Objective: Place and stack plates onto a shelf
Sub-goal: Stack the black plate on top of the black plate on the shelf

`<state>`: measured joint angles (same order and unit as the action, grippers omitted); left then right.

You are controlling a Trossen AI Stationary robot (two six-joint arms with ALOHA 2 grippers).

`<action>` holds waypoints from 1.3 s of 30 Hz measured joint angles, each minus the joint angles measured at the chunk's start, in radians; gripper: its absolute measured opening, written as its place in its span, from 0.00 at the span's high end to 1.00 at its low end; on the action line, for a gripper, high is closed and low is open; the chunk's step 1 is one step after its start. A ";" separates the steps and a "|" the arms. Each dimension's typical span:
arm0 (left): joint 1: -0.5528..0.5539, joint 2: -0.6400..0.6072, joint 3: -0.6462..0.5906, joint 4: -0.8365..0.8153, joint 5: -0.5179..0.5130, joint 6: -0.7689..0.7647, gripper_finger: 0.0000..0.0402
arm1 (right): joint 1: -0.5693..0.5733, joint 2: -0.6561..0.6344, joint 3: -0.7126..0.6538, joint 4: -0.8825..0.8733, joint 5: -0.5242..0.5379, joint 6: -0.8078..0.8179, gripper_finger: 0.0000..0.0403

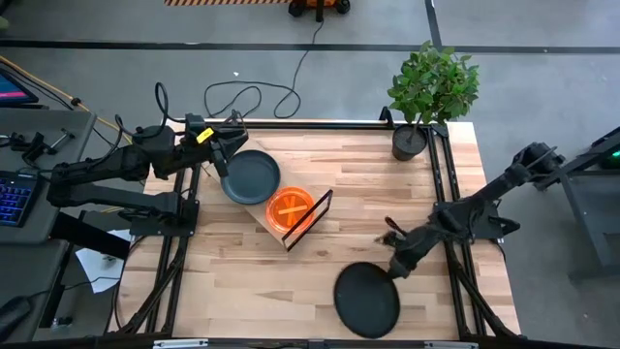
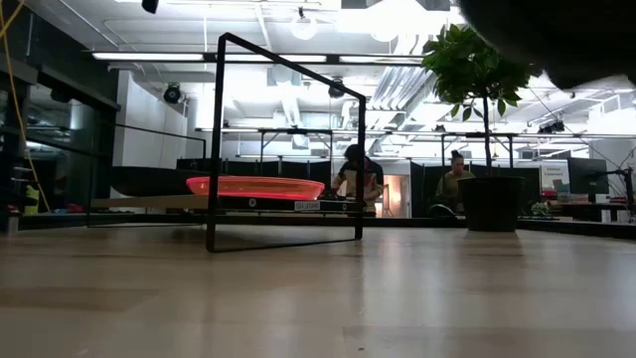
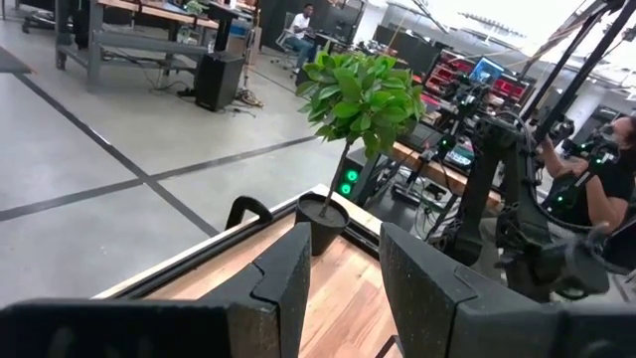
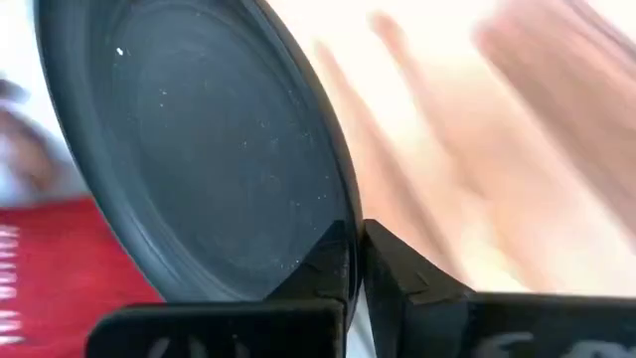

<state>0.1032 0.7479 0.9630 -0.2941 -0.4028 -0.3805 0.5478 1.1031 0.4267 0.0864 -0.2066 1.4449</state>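
A dark grey plate (image 1: 250,176) lies flat on the left end of the light-wood shelf (image 1: 275,233), beside an orange plate (image 1: 290,208) that rests near the black wire frame (image 1: 321,207). The low view shows both, the dark plate (image 2: 149,181) and the orange plate (image 2: 254,187), on the board (image 2: 139,202). My left gripper (image 1: 221,155) hovers open at the grey plate's far-left rim; its wrist view shows no plate between the fingers (image 3: 283,283). My right gripper (image 1: 395,264) is shut on a black plate (image 1: 366,299) near the table's near edge. My right gripper (image 4: 356,239) pinches the black plate's rim (image 4: 333,214) between its two fingers, at the edge nearest the arm. The plate (image 4: 199,149) is lifted clear of the table and tilted, reaching out past the fingertips toward the near edge; it shows as the dark shape (image 2: 556,35) overhead.
A potted plant (image 1: 426,97) stands at the table's far right corner (image 3: 343,109). Bare wood spreads across the near left (image 1: 223,291) and the middle. Cables lie on the floor beyond the far edge (image 1: 252,97). People sit in the room behind (image 2: 358,179).
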 joint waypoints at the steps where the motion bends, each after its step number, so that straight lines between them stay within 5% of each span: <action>1: 0.000 0.000 0.000 0.002 0.000 0.000 0.72 | -0.014 -0.002 0.000 0.053 0.013 0.009 1.00; 9: 0.000 -0.010 0.000 0.180 0.021 -0.052 0.72 | -0.238 -0.002 0.189 0.091 0.083 -0.158 1.00; 17: 0.000 -0.027 0.000 0.265 0.081 0.001 0.72 | -0.560 0.062 0.596 -0.321 0.134 -0.526 1.00; 25: 0.000 -0.028 0.000 0.263 0.086 0.000 0.72 | -0.821 0.345 0.808 -0.407 0.189 -0.614 1.00; 39: 0.000 -0.028 0.000 0.263 0.087 -0.011 0.72 | -0.829 0.951 1.308 -0.402 0.185 -0.583 1.00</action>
<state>0.1028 0.7200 0.9634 -0.0315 -0.3160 -0.3912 -0.2812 2.0539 1.7346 -0.3160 -0.0216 0.8616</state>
